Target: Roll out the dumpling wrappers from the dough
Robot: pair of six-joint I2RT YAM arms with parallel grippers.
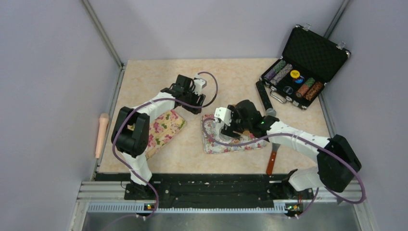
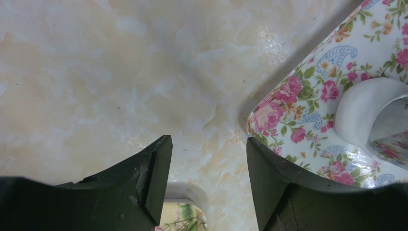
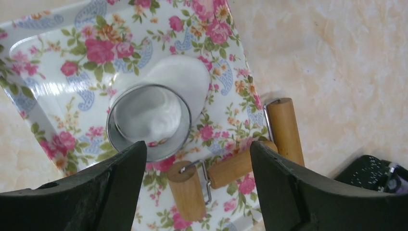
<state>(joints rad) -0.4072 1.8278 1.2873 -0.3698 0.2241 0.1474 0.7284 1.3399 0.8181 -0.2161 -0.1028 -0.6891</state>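
Top external: high on the 6 o'clock side, looking down over the whole tabletop (image 1: 159,77).
Left wrist: close, facing down past the left gripper (image 2: 208,142); corner of the floral tray (image 2: 308,110) at 3 o'clock.
Right wrist: close over the same tray, looking past the right gripper (image 3: 197,144).
All three views share that tray.

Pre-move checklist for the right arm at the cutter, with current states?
1. right gripper open and holding nothing: ok.
2. ring cutter standing upright on the dough: ok.
3. wrapper cut free inside the ring: cannot tell.
4. roller out of the way: not ok, it lies over the tray edge, close beside the cutter.
5. left gripper open over bare table, off the tray: ok.
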